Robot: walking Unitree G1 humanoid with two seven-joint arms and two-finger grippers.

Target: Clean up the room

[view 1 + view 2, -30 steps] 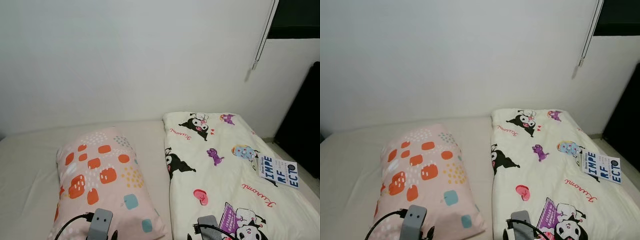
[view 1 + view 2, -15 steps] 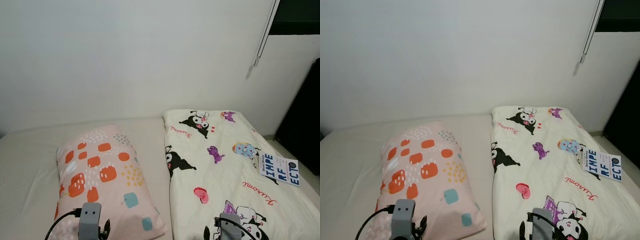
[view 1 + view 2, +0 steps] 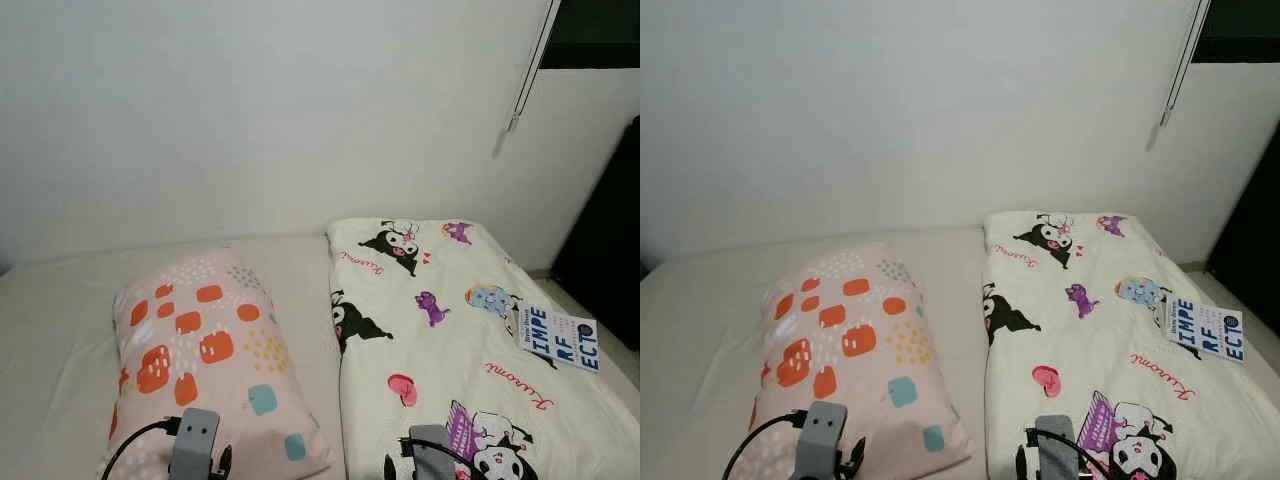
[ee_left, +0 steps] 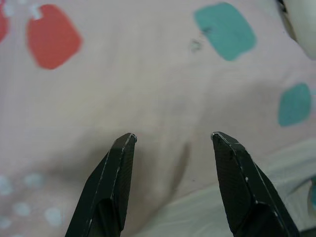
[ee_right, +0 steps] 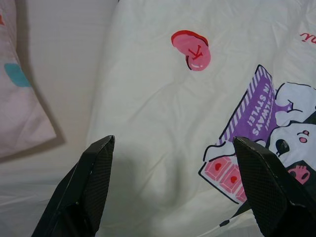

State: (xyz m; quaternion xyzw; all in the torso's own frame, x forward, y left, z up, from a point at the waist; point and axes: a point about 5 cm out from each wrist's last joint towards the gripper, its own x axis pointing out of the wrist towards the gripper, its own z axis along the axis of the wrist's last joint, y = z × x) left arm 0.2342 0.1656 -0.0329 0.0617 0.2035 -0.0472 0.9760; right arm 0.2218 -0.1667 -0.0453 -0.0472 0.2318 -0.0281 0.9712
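The left gripper (image 4: 173, 138) has its jaws released, the two black fingers spread with nothing between them, hovering over the near end of the pink pillow (image 3: 200, 345) close to its near right corner, where the pale bed sheet (image 3: 50, 320) shows just beyond the edge. The right gripper (image 5: 173, 140) is spread wider, also empty, poised above the near left part of the cartoon-print quilt (image 3: 450, 330), by the pink heart and the purple panel of the print, with the quilt's left edge and a strip of bare sheet just beside it. From the head, both wrists sit low at the near edge of the scene, the left over the pillow, the right over the quilt. Compared with half a second ago the two wrists have drawn slightly inward toward each other, the left one having shifted right and the right one left, and they now stand close to where they were a second ago; the pillow and quilt lie as they did, neither lifted nor creased afresh. That reads as settling and lining up rather than work begun: nothing is gripped, so tidying the bed is probably still at its start. The pillow lies on the left half of the bed, the quilt folded lengthwise along the right, with a book resting on its far right edge, beside a large black object.
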